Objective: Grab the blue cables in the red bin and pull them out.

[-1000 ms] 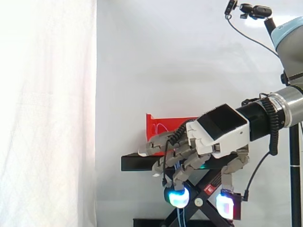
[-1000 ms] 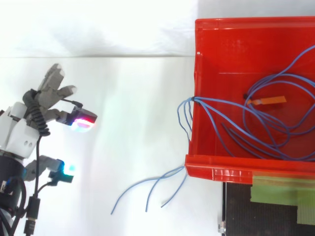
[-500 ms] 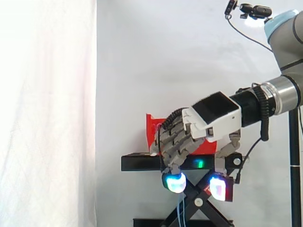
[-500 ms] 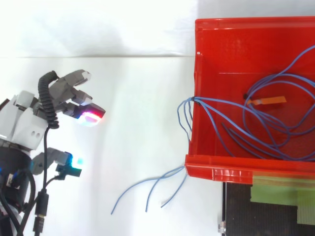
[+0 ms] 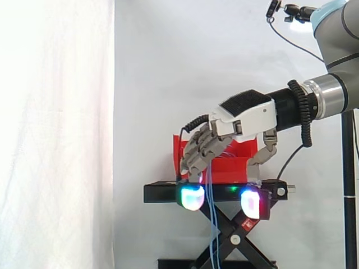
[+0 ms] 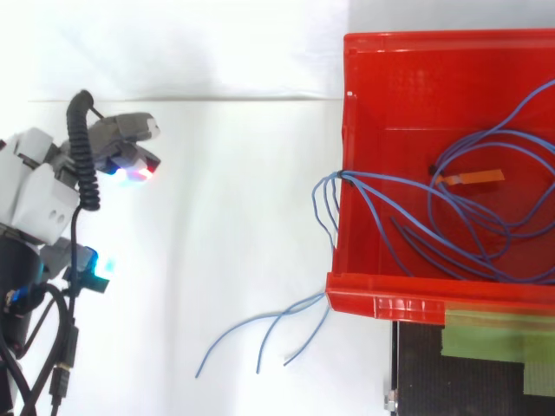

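Robot hand [image 6: 39, 195] hangs well apart from the red bin [image 6: 395, 305], its fingers [image 5: 199, 154] drooping loosely from the palm, thumb spread wide, nothing in their hold. The blue cables [image 6: 473, 221] lie looped inside the bin around a small orange tag [image 6: 468, 178]. Several strands spill over the wall facing the hand and trail loose below the rim — thin, light, limp wire that will likely slip through a slack hold and snag on its own loops. The draped bunch at that wall looks the best place to take them, pinched tight between thumb and fingers. From the side the hanging strands seem to cross the fingers — probably only line of sight. Open room lies between hand and bin; the bin's rim and the black stand [image 5: 162, 193] are the edges to mind.
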`<state>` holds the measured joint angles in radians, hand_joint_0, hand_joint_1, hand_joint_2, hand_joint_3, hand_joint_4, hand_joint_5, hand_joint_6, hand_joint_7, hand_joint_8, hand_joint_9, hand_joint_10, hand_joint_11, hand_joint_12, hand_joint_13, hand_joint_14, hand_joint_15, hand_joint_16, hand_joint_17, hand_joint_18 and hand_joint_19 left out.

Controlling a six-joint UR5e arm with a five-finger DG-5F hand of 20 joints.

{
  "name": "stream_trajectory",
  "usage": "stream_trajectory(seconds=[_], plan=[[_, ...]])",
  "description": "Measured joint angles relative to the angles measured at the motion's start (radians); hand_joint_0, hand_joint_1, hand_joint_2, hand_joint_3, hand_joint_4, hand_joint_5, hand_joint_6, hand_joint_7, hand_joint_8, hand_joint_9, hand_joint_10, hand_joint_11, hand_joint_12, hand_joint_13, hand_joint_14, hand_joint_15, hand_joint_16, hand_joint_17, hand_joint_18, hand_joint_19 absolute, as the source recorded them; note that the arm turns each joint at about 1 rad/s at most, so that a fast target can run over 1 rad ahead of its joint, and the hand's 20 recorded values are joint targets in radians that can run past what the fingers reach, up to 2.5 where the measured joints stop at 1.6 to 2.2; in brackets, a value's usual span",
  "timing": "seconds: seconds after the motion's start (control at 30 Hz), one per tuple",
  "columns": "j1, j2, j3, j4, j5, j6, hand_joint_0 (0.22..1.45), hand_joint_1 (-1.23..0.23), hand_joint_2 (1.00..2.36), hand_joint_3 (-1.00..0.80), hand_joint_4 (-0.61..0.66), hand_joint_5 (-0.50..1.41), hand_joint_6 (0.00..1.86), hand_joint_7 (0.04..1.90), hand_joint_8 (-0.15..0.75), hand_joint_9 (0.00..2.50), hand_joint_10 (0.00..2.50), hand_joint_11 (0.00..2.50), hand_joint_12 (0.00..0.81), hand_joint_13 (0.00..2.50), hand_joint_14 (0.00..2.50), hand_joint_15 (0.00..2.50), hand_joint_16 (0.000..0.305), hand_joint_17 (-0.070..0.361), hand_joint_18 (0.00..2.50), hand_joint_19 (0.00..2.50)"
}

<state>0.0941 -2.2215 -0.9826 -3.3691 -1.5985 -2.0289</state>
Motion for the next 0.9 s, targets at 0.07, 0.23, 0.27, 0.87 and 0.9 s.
stream_trajectory(seconds=[0.07,0.23,0.27,0.87,0.9], plan=[[-0.004,0.000,0.000,0.027,-0.010,-0.009,0.58,-0.96,1.00,-1.00,0.24,0.55,0.00,0.70,0.365,0.67,0.02,0.99,0.463,0.54,0.01,0.43,0.067,0.150,0.47,0.38],[-0.021,0.000,0.001,0.117,-0.043,-0.109,0.59,-0.98,1.00,-1.00,0.18,0.51,0.08,0.70,0.342,0.56,0.02,0.90,0.449,0.39,0.01,0.32,0.066,0.149,0.38,0.36],[-0.024,0.000,0.001,0.129,-0.046,-0.132,0.60,-0.98,1.00,-1.00,0.18,0.50,0.09,0.70,0.341,0.56,0.02,0.90,0.449,0.37,0.01,0.30,0.066,0.148,0.38,0.35],[-0.102,0.000,-0.069,0.250,-0.067,-0.357,0.66,-1.02,1.00,-1.00,0.14,0.52,0.19,0.68,0.315,0.50,0.02,0.80,0.421,0.27,0.01,0.23,0.062,0.138,0.29,0.32],[-0.108,0.000,-0.071,0.250,-0.072,-0.368,0.66,-1.03,1.00,-1.00,0.15,0.52,0.21,0.68,0.314,0.50,0.02,0.79,0.420,0.27,0.01,0.23,0.061,0.138,0.29,0.31]])
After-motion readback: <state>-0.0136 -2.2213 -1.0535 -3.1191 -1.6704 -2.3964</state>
